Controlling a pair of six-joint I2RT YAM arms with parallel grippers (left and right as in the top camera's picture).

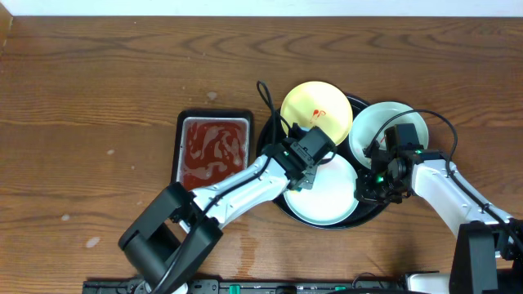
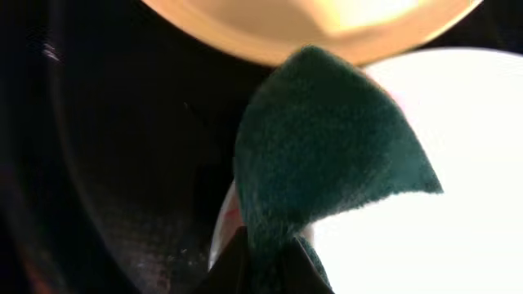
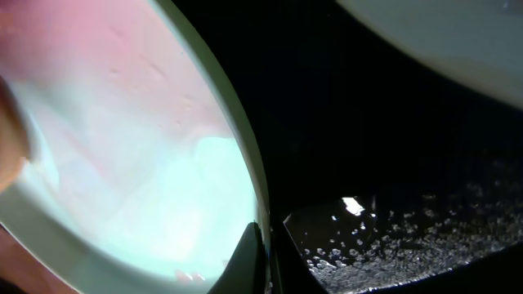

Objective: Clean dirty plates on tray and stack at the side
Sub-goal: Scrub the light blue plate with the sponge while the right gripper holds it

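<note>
The black tray (image 1: 282, 204) holds three plates. The pale yellow plate (image 1: 316, 110) with a red smear lies at the back. A mint-white plate (image 1: 327, 196) lies at the front and another mint-white plate (image 1: 384, 122) leans over the right rim. My left gripper (image 1: 304, 173) is shut on a dark green scouring pad (image 2: 327, 155), which rests on the front plate's left edge (image 2: 458, 180). My right gripper (image 1: 368, 189) is shut on the right rim of the front plate (image 3: 122, 163); the tray shows dark in the right wrist view (image 3: 409, 163).
A small rectangular metal tray (image 1: 214, 149) with red liquid stands left of the black tray on the wooden table (image 1: 98, 98). A black cable (image 1: 265, 96) loops near the yellow plate.
</note>
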